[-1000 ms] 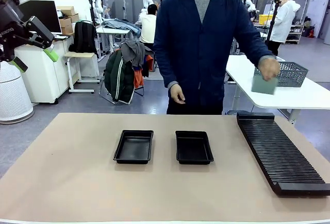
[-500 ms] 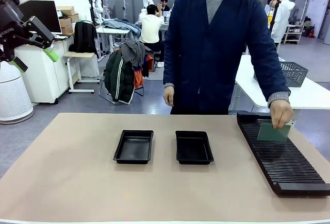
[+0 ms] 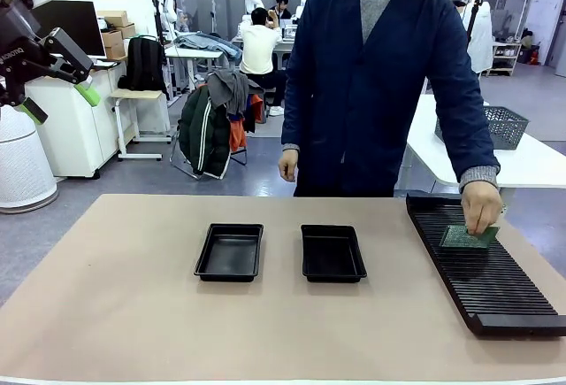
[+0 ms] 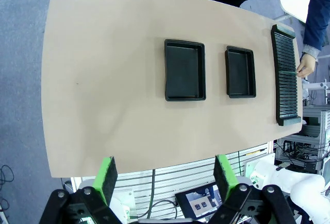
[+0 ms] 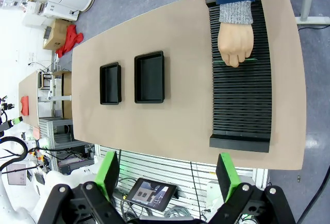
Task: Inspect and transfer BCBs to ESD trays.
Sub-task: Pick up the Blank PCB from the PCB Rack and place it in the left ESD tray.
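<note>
Now you see the hand (image 3: 482, 205) holds the green board (image 3: 466, 238) lower than before, on the rack (image 3: 495, 288), with left gripper (image 4: 166, 175) and right gripper (image 5: 167, 175) open.

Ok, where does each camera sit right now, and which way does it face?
Front: at the robot's table edge, facing the person across the table; left claw raised at picture left, open.
Left wrist: high above, looking down on the table; left claw open at the bottom.
Right wrist: high above too, looking down; right claw open at the bottom.
Shared: both wrist views hold the trays, the rack and the person's hand at it.
</note>
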You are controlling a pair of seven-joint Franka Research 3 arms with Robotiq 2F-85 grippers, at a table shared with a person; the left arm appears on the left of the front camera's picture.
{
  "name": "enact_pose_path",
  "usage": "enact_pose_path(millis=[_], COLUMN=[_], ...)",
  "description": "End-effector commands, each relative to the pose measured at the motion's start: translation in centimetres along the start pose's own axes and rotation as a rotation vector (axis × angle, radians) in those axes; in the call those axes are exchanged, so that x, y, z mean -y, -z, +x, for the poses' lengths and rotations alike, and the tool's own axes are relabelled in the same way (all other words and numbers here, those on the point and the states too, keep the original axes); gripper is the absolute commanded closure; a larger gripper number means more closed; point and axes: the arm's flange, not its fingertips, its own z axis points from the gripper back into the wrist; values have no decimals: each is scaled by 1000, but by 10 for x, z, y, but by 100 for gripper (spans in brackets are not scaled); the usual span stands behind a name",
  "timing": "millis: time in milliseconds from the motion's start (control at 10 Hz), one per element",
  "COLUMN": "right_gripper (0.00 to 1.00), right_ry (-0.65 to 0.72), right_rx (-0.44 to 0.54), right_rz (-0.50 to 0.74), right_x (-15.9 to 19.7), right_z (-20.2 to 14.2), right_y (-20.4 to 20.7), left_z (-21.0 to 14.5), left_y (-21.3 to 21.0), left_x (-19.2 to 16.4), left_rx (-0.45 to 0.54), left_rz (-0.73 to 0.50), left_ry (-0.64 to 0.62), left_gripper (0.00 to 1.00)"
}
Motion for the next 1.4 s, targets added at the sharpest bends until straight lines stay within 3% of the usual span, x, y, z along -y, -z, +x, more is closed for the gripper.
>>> enact_pose_path(millis=[0,1000,1300], right_gripper=[0,0,0], right_ry=[-4,0,-319], right_rx=[0,0,36], right_rz=[5,0,-198], right_x=[-1,0,-6], right_z=[0,0,13], right_y=[0,0,24], left_z=[1,1,1], left_y=[1,1,1], left_x=[-3,-3,-3], left_rx=[6,6,6], left_rz=[-12,-12,-12], left_ry=[12,12,12], left_gripper=[0,0,0])
